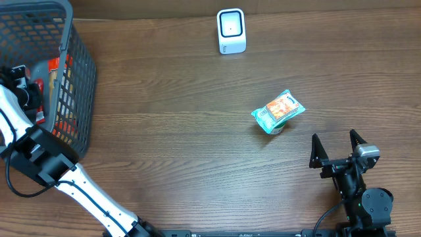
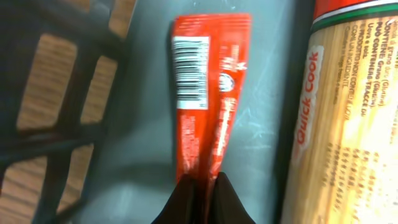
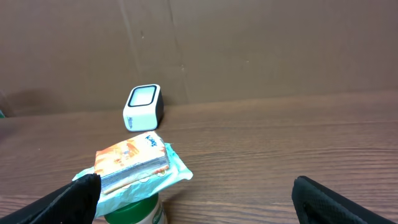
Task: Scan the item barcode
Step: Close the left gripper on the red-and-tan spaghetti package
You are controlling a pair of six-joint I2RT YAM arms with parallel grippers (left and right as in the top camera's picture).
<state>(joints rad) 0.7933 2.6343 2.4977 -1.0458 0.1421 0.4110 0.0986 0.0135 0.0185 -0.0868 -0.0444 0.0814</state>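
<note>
1. Left tool (image 2: 204,182) pinches shut on the crimped end of the flat, glossy red packet (image 2: 208,81), inside the dark mesh basket (image 1: 80,79).
2. Right tool (image 1: 334,137) gapes wide and empty over the wood-grain bench (image 1: 184,138).

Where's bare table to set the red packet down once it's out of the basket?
Bare wood spans from the basket to the scanner and the green-orange packet; more lies right of the scanner. Crowded inside the basket, red packet beside pasta pack; narrow between green-orange packet and right end effector.
</note>
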